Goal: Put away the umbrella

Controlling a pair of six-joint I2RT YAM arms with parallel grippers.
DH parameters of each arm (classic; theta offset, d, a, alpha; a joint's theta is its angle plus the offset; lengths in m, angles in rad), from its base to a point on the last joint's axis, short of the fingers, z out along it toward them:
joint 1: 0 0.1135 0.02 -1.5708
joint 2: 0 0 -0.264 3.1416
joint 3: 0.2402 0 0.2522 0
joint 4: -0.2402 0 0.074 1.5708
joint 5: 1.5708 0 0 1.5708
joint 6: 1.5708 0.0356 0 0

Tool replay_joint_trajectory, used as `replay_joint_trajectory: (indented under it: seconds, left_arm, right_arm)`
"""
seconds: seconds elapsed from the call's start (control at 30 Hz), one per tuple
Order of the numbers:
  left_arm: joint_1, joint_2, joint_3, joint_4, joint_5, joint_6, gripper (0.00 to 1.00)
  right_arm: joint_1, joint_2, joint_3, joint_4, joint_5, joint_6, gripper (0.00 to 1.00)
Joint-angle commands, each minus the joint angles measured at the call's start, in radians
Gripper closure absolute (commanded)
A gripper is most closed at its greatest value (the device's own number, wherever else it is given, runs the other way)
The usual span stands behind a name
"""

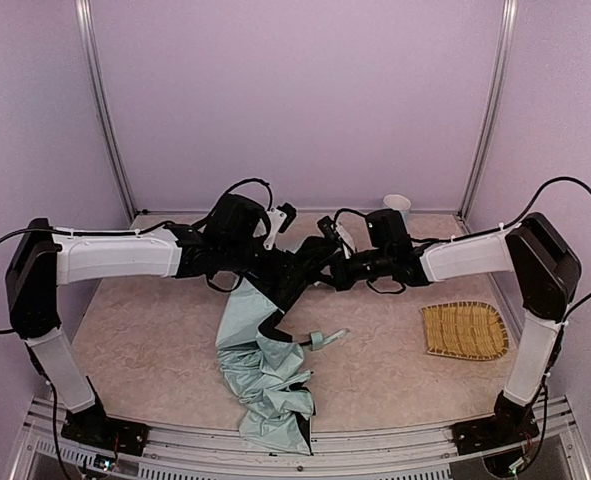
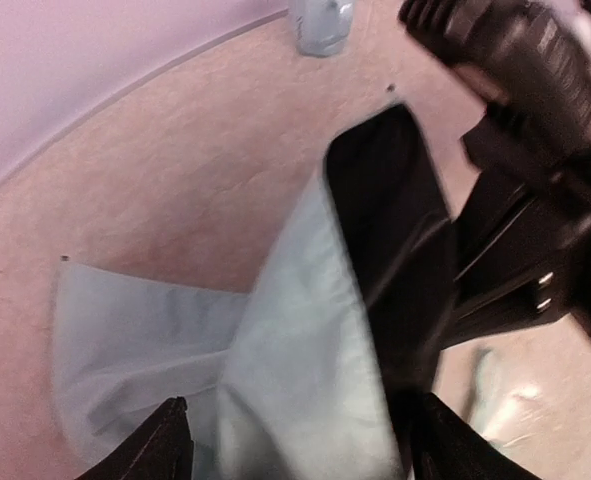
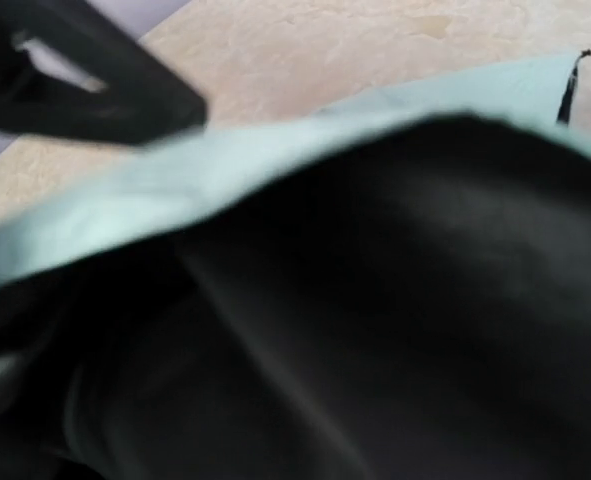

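Note:
The umbrella (image 1: 260,370) lies collapsed on the table, its mint fabric trailing from the middle toward the near edge, and its small mint handle (image 1: 320,340) lies to its right. Both grippers meet over its upper, black-lined end. My left gripper (image 1: 280,265) has its jaws wide apart in the left wrist view (image 2: 310,445), with the mint fabric (image 2: 305,330) between the fingertips (image 2: 170,440). My right gripper (image 1: 327,272) is pressed against the black lining (image 3: 375,300), which fills the right wrist view and hides its fingers.
A pale blue mug (image 1: 397,205) stands at the back right and also shows in the left wrist view (image 2: 320,22). A woven yellow mat (image 1: 463,330) lies at the right. The right arm (image 2: 535,90) is close beside my left gripper.

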State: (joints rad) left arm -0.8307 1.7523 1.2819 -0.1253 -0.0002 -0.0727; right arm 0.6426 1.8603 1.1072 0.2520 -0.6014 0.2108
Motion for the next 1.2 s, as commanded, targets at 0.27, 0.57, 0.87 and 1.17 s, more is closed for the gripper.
replay_joint_trajectory:
  seconds: [0.27, 0.57, 0.87, 1.17]
  left_arm:
    - [-0.090, -0.169, -0.188, 0.148, -0.312, 0.137, 1.00]
    - [-0.224, -0.279, -0.193, 0.265, -0.324, 0.240, 1.00]
    - [-0.261, -0.274, -0.079, 0.381, -0.211, 0.302, 1.00]
    - [-0.283, -0.337, -0.275, 0.309, -0.345, 0.263, 1.00]
  right_arm:
    - [0.047, -0.037, 0.021, -0.013, 0.021, -0.050, 1.00]
    - [0.054, -0.075, 0.062, 0.013, 0.017, -0.027, 1.00]
    - [0.054, -0.160, 0.204, 0.046, 0.079, -0.026, 1.00]
    - [0.101, -0.066, 0.012, 0.201, 0.041, 0.046, 1.00]
